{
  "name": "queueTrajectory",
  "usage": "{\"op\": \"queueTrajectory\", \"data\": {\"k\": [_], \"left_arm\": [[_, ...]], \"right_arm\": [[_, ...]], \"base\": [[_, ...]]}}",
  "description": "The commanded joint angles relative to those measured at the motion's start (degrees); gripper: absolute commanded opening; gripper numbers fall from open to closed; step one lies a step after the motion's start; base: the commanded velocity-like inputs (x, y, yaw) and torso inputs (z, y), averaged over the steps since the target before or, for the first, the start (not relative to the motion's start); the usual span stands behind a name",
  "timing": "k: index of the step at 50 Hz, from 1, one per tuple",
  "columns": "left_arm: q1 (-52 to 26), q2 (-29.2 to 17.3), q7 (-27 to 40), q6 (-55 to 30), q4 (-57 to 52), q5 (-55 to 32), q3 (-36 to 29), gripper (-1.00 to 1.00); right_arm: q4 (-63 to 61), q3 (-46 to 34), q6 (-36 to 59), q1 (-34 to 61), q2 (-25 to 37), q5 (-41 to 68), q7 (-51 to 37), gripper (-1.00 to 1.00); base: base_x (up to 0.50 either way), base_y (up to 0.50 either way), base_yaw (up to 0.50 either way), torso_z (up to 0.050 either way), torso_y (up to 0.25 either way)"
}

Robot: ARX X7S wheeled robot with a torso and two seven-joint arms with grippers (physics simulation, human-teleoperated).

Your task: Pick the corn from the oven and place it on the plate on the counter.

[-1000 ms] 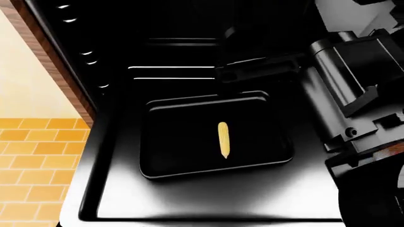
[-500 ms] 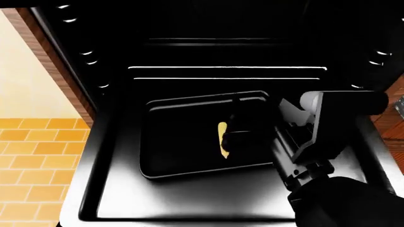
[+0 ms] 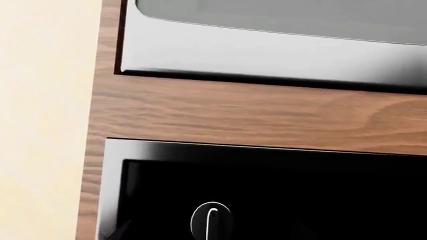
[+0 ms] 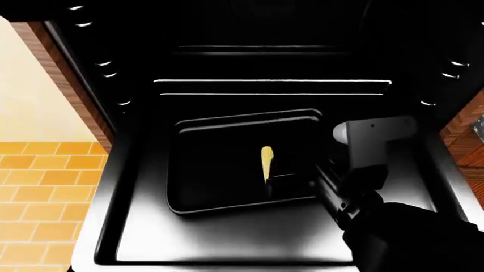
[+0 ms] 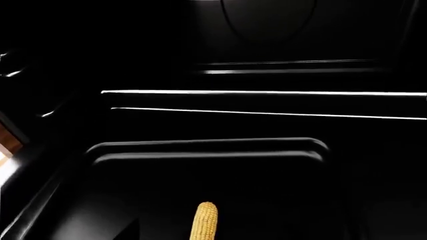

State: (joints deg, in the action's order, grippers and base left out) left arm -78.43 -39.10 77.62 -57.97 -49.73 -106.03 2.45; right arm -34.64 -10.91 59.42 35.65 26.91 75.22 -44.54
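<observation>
The corn (image 4: 266, 158) is a small yellow cob lying lengthwise in the black baking tray (image 4: 212, 187) inside the open black oven, below the bright wire racks (image 4: 272, 82). My right gripper (image 4: 278, 180) reaches in from the lower right and hangs over the cob's near end, hiding its tip. In the right wrist view the corn (image 5: 205, 222) lies centred just ahead of the jaws, on the tray (image 5: 207, 150). The jaws look spread, with nothing held. My left gripper, the plate and the counter are out of view.
The dropped oven door (image 4: 226, 232) lies flat in front of the tray. A wooden cabinet side (image 4: 68, 85) and an orange tiled floor (image 4: 38, 198) are at the left. The left wrist view shows a wood panel (image 3: 253, 112), a grey appliance (image 3: 267, 45) and a round knob (image 3: 211, 220).
My right arm has swung down from the upper right into the oven, and its gripper has come over the corn and drawn toward the cob's near end. The corn has not moved.
</observation>
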Motion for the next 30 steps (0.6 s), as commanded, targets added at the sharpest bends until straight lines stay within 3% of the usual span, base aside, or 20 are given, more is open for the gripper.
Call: {"op": "queueTrajectory", "data": {"k": [1, 11, 17, 21, 24, 28, 30], "left_arm": [[0.15, 0.0, 0.31, 0.7, -0.37, -0.48, -0.36, 1.0], [-1.76, 0.32, 1.47, 1.12, -0.06, -1.3, -2.11, 1.0], [-1.82, 0.28, 2.1, 1.63, -0.38, -1.77, -2.45, 1.0], [-1.62, 0.37, 1.99, 1.83, -0.47, -1.62, -2.48, 1.0], [-1.36, 0.17, 1.92, 2.0, -0.56, -1.59, -2.27, 1.0], [-1.21, 0.07, 1.89, 2.19, -0.68, -1.63, -2.28, 1.0], [-1.15, 0.03, 1.83, 2.27, -0.7, -1.6, -2.27, 1.0]], "right_arm": [[4.79, -0.9, 1.58, 4.41, -1.96, 2.37, -1.36, 1.0], [6.86, -2.01, 5.27, 12.4, -4.96, 5.1, -13.1, 1.0], [11.67, -3.34, 10.35, 18.72, -7.36, 16.52, -33.14, 1.0], [14.21, -2.89, 8.49, 20.44, -9.1, 25.53, -39.87, 1.0], [17.94, -6.42, 7.39, 22.89, -8.6, 31.95, -44.96, 1.0], [20.45, -22.55, -2.09, 28.17, -2.12, 40.36, -45.24, 1.0], [20.0, -21.48, -3.53, 27.22, -2.49, 41.45, -43.93, 1.0]], "base": [[0.0, 0.0, 0.0, 0.0, 0.0], [0.0, 0.0, 0.0, 0.0, 0.0], [0.0, 0.0, 0.0, 0.0, 0.0], [0.0, 0.0, 0.0, 0.0, 0.0], [0.0, 0.0, 0.0, 0.0, 0.0], [0.0, 0.0, 0.0, 0.0, 0.0], [0.0, 0.0, 0.0, 0.0, 0.0]]}}
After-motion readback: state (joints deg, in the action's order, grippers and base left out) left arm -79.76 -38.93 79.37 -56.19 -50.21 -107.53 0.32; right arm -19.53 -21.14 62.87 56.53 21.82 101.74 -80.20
